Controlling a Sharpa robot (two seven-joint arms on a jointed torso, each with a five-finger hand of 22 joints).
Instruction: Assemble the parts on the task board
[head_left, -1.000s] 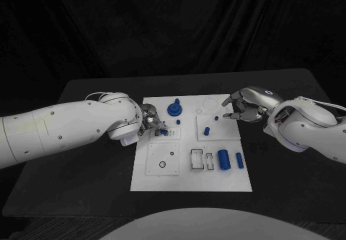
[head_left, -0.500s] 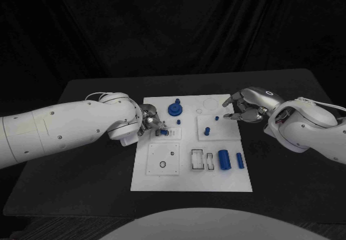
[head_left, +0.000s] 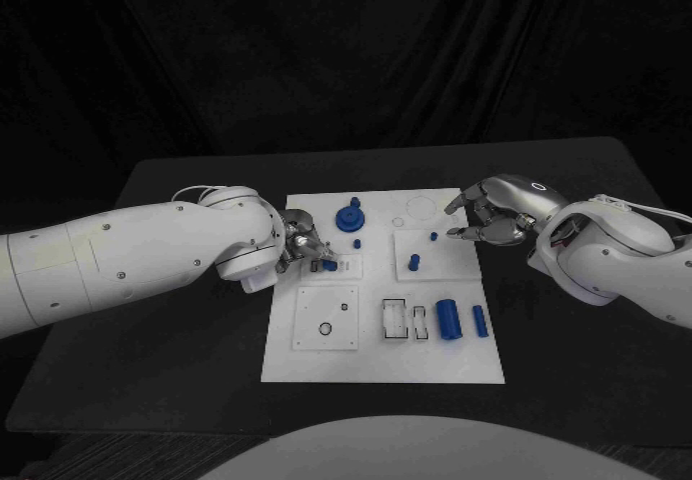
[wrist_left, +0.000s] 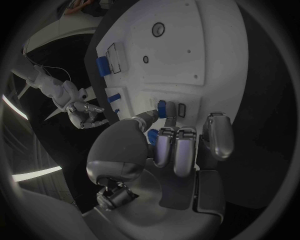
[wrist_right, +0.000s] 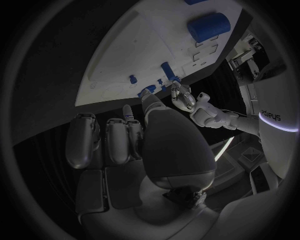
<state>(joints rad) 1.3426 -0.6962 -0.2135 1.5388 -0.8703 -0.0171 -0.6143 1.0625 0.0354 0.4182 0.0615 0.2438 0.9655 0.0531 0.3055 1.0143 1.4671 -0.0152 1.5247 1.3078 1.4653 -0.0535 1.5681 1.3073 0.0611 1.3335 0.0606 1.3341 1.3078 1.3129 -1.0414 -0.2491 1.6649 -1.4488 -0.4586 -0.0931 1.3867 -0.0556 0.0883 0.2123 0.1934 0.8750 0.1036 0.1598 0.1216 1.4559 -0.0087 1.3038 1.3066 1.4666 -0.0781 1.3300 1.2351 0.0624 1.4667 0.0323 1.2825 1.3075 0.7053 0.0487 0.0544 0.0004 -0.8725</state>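
The black table (head_left: 173, 380) carries the white task board (head_left: 382, 350) at its middle, square to the robot. The left arm (head_left: 130, 255) reaches in across the table's left side, the right arm (head_left: 613, 250) from the right. The left hand (head_left: 300, 247) sits at the board's left edge, its fingers (wrist_left: 164, 145) drawn in narrow around a small blue part (head_left: 329, 266); the wrist camera shows the thumb tip touching a blue piece (wrist_left: 162, 108) on the board. The right hand (head_left: 488, 218) hangs over the board's far right corner with fingers curled in; whether it holds anything I cannot tell, though a little blue peg (head_left: 433, 237) stands just beside its fingertips. Near the board's front right lie a thick blue cylinder (head_left: 447, 319) and a slimmer blue rod (head_left: 479, 320), side by side and just apart, next to two black-outlined rectangular slots (head_left: 394, 318). A blue knob on a round base (head_left: 348, 217) stands at the far middle, and a short blue pin (head_left: 413, 263) sits right of centre
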